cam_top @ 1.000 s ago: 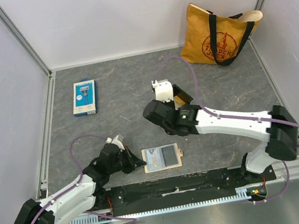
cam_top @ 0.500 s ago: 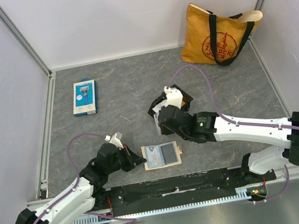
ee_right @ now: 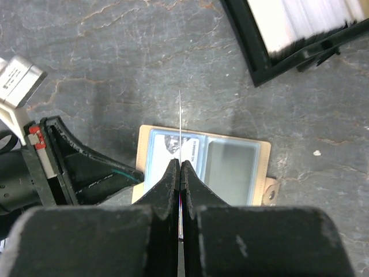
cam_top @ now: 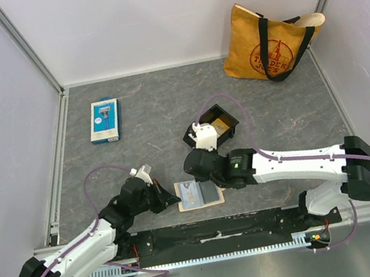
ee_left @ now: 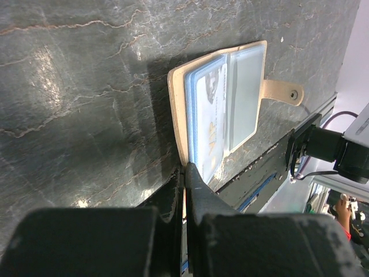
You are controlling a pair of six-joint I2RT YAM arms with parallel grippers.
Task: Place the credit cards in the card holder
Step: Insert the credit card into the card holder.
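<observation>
Top view: soft, even overhead light, sharp throughout, with faint shadows under the arms on the worktop [cam_top: 137, 111]. Left wrist: pale glare on the stone, dark shadow beside the card holder [ee_left: 242, 98]. Near fingers [ee_right: 164, 190] dark and blurred in both wrist views.

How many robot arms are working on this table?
2. The left arm comes from lower left to the card holder; the right arm reaches over it from the right.
</observation>
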